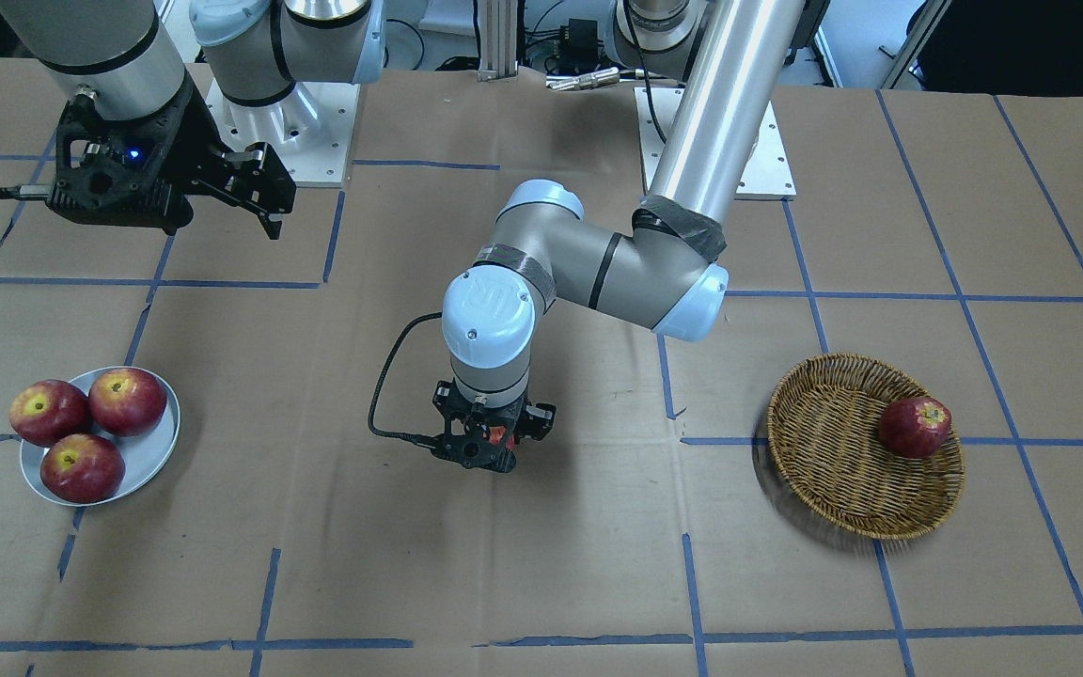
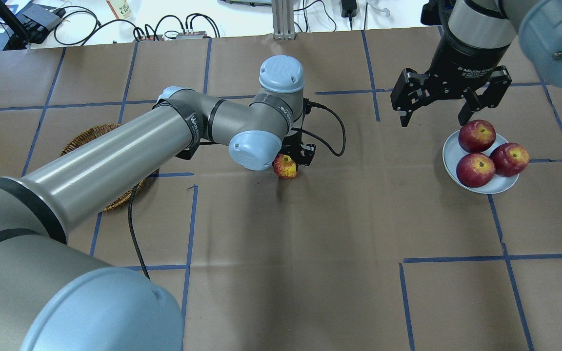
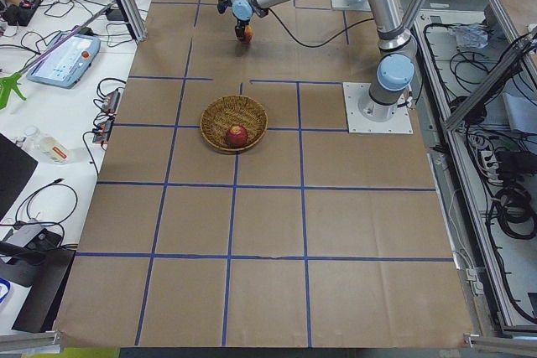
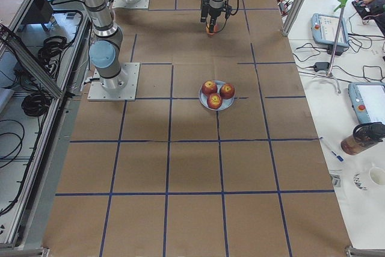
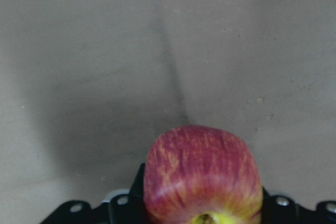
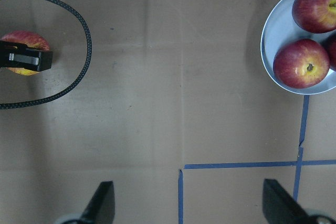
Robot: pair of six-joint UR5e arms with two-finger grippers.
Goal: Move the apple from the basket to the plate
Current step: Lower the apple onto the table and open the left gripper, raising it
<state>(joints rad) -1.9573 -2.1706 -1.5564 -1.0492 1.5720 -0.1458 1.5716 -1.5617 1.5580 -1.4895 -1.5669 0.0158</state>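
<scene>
The apple (image 2: 286, 167), red with orange-yellow streaks, is gripped by my left gripper (image 1: 490, 444) over the middle of the table, between basket and plate. It fills the bottom of the left wrist view (image 5: 202, 174) and shows at the left edge of the right wrist view (image 6: 23, 39). The wicker basket (image 1: 824, 470) holds one darker red apple (image 1: 915, 427). The pale grey-blue plate (image 2: 501, 185) carries three dark red apples. My right gripper (image 2: 433, 119) is open and empty, hovering high above the table.
The left arm's long tube (image 2: 115, 156) stretches across the basket (image 2: 86, 139) in the overhead view. A black cable (image 1: 386, 385) loops from the left wrist. Blue tape lines cross the brown table cover.
</scene>
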